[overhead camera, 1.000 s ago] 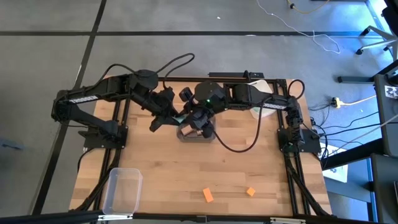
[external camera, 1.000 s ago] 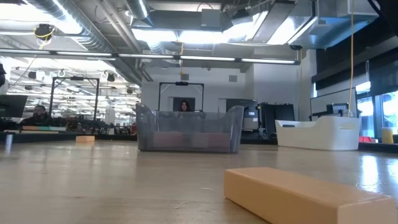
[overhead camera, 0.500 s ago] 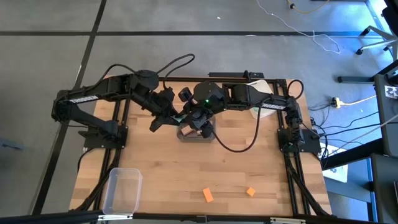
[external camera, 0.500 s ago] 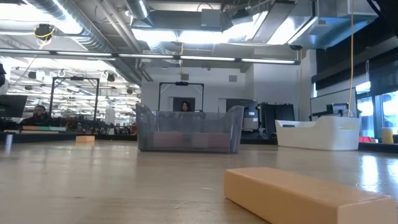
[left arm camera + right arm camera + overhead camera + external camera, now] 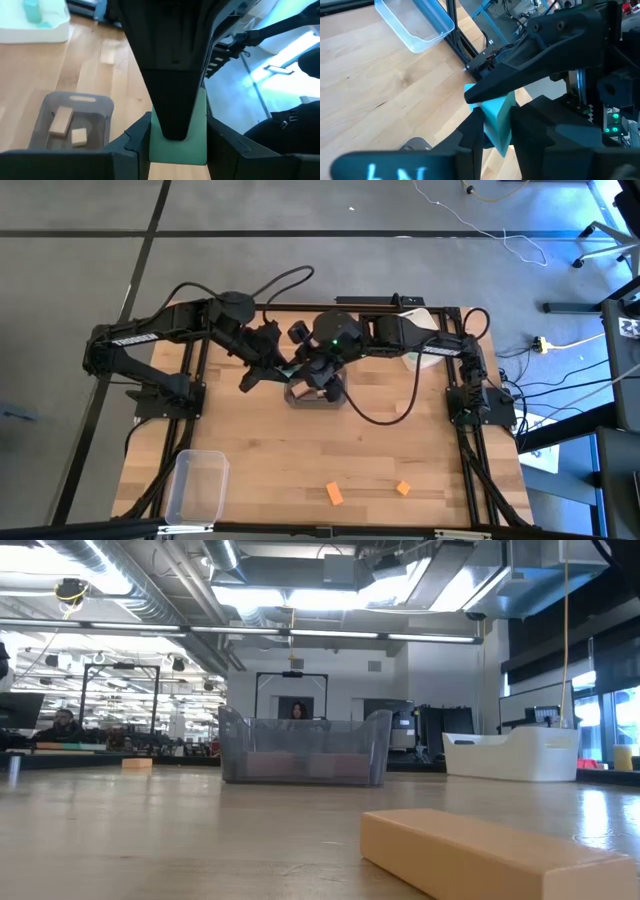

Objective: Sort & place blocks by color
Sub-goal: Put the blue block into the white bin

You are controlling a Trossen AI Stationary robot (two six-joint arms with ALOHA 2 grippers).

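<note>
Both grippers meet above the grey bin (image 5: 316,394) near the table's far middle. The teal block (image 5: 179,134) sits between the left gripper (image 5: 177,145) fingers, with one dark finger of the right gripper (image 5: 495,131) pressed across its face. The right wrist view shows the same teal block (image 5: 497,120) between the right gripper's fingers, with a left-arm finger laid over it. Both grippers are thus closed on the teal block, which is clear of the table.

Two tan blocks (image 5: 66,126) lie inside the grey bin. Two orange blocks (image 5: 335,494) lie well apart on the near part of the table (image 5: 260,440). A clear bin (image 5: 196,483) stands at the near left corner. A white bin (image 5: 512,755) stands at the far right.
</note>
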